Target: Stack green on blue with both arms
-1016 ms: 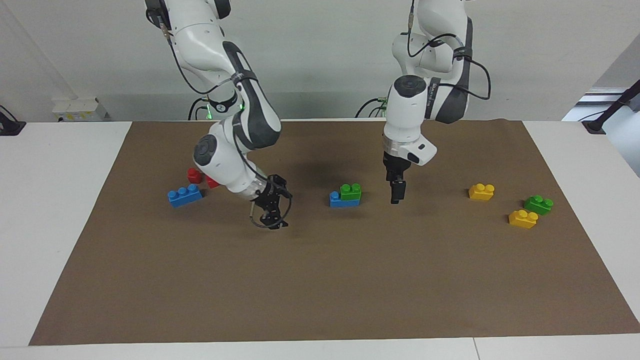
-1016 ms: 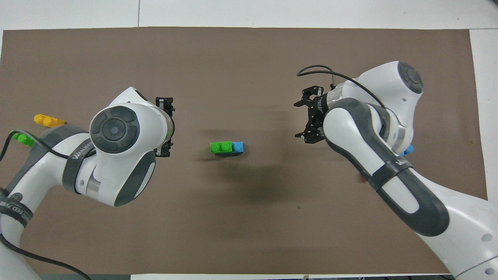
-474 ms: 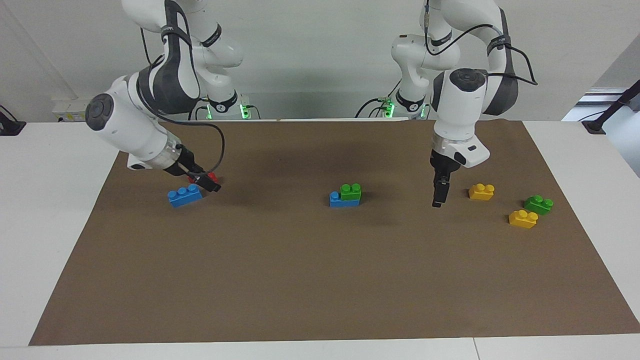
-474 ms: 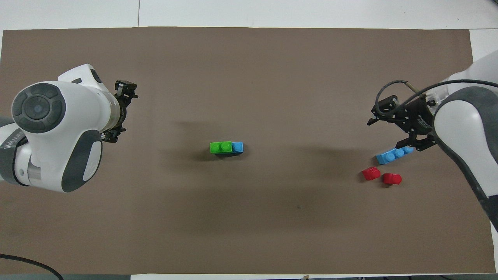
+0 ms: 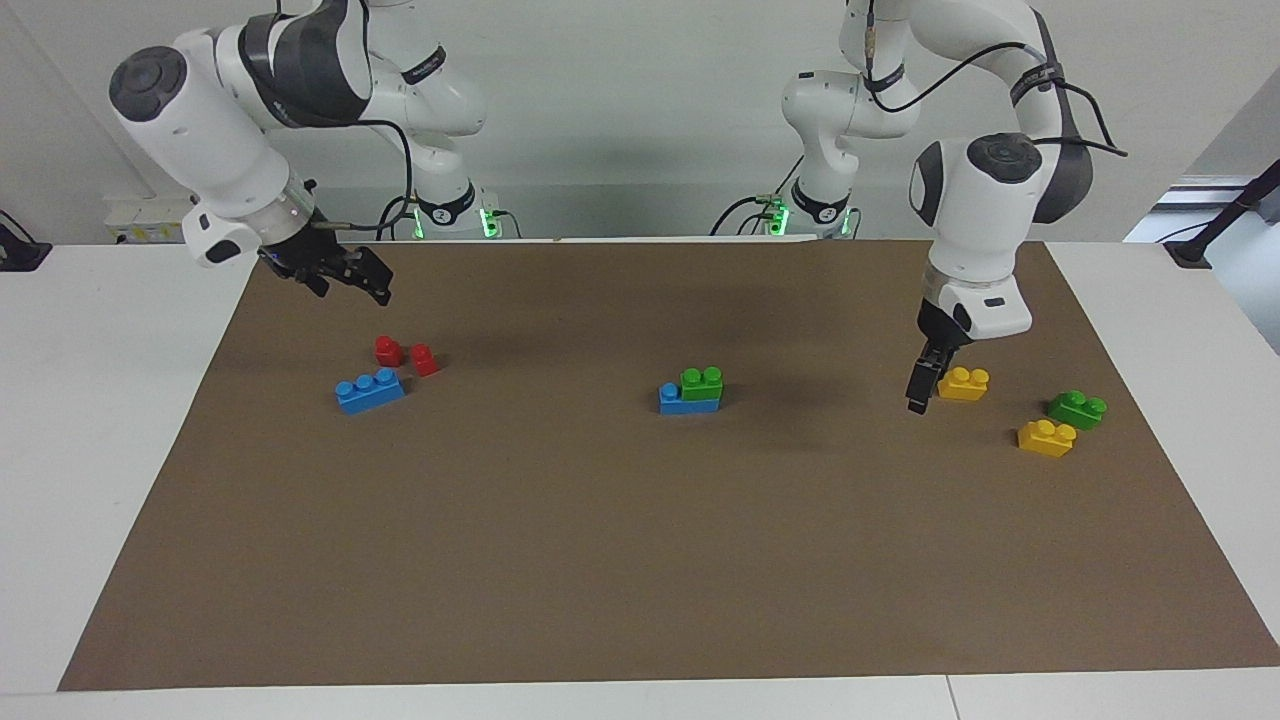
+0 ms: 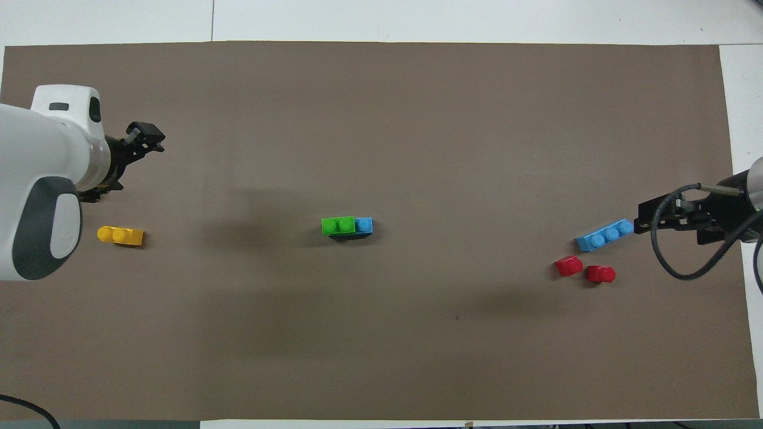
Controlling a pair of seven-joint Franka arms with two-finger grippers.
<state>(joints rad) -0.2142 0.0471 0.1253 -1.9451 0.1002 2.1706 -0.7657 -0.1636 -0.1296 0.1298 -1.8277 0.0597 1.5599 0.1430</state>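
Facing view: green brick (image 5: 702,382) seated on blue brick (image 5: 688,398); stacking looks done. Left gripper (image 5: 918,388) and right gripper (image 5: 345,276) empty, both fully open.

Spare blue brick (image 5: 369,390) beside two red pieces (image 5: 406,355); two yellow bricks (image 5: 963,383) and a green brick (image 5: 1077,409) on brown mat (image 5: 640,560)

glossy plastic green brick (image 5: 702,383), matt brown mat (image 5: 640,560)
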